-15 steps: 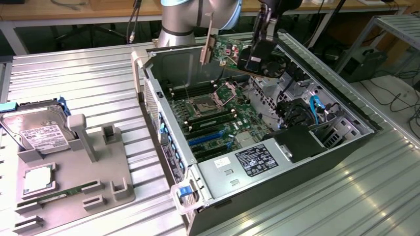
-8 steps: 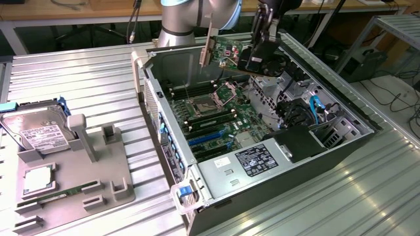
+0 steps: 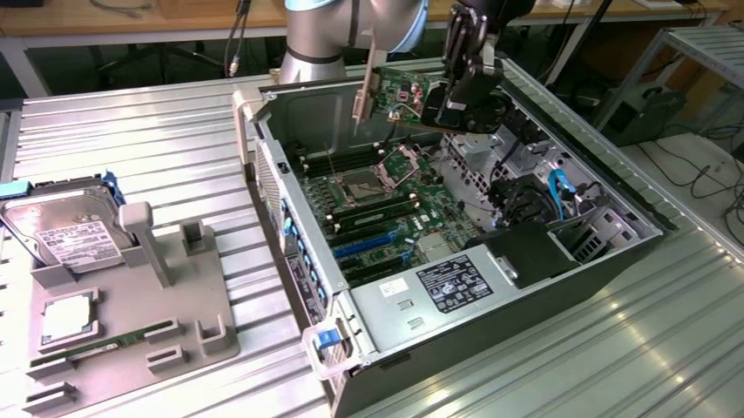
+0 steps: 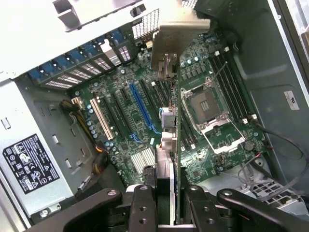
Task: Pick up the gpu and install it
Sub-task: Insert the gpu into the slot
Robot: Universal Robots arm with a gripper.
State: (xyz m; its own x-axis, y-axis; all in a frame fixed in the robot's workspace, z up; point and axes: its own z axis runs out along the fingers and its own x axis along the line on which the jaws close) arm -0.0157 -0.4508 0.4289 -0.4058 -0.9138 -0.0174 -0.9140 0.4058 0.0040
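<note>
**Fig. 1. Carry stage of the gpu installation, 2 views.**

Exterior view: the gripper [image 3: 463, 97] hangs above the far end of the open computer case [image 3: 529, 348], which lies on its side on a ribbed metal table [image 3: 139, 139]. Its jaws are narrowed to a partial opening and clamp the gpu [image 3: 407, 94]. The card is airborne and on edge, its green face towards the camera and its silver bracket [image 3: 366, 87] towards the exterior view's left. It touches neither the case nor the motherboard [image 3: 384, 213].

At the exterior view's left, well apart from the case, a grey fixture [image 3: 128, 313] carries a hard drive [image 3: 64, 231] and a memory stick [image 3: 99, 344].

Wrist view: the gpu [image 4: 166, 164] appears edge-on between 2 fingers [image 4: 142, 205], 1 on each face, with the bracket [image 4: 181, 34] at its far end. Below it lie the motherboard [image 4: 120, 154], a CPU socket [image 4: 205, 104], the long blue expansion slot [image 4: 142, 111] and the labelled power supply [image 4: 29, 164].

Step in hand, as judged: pick-up is done and the card is being positioned over the board, not yet seated. The card's line appears to run beside the socket, apart from the blue expansion slot. Seating would call for the lower edge to be parallel to and directly over a slot, the bracket to meet the rear openings, and the push to be straight with no tilt.
</note>
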